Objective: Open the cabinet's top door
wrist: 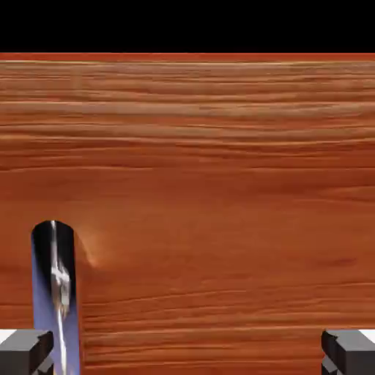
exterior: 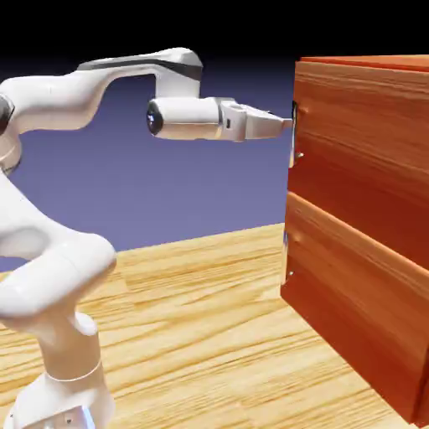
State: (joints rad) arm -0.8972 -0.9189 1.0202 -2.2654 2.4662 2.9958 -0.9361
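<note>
In step now: line up on handle (wrist: 54, 293) of top door (wrist: 220, 205), prior to gripping & pulling. Looks shut, w/ no gap visible at the edge. Sits upper half of cabinet (exterior: 377, 60), exterior view's R side, above lower panel (exterior: 352, 293). See gripper (exterior: 287, 122) right by upper part of handle, roughly level; can't tell re: contact. Fingers spread wide, w/ nothing pinched betw. them.

To do it well: shift hand sideways, toward hand view's L, to bring bar nearer mid-gap; now right by L-hand fingertip, far from the other. Can't tell if just inside that tip or behind it, so maybe back off a touch first to avoid knocking or jamming. Then ease fwd, straddle bar, stop short of pressing wood, close, check for bar betw. pads, then pull away from cabinet, slow. If hinged, follow the arc rather than yank straight; hinge side unclear. Poss. risk: closing off-centre, shoving bar sideways or slipping off.

Orientation: door front faces exterior view's L, toward arm (exterior: 67, 100). Handle stands proud that same way, long axis upright, i.e. up-down in hand view too. Jaws set to close across it, approx. square: good for grip, no wrist roll needed, prob.
</note>
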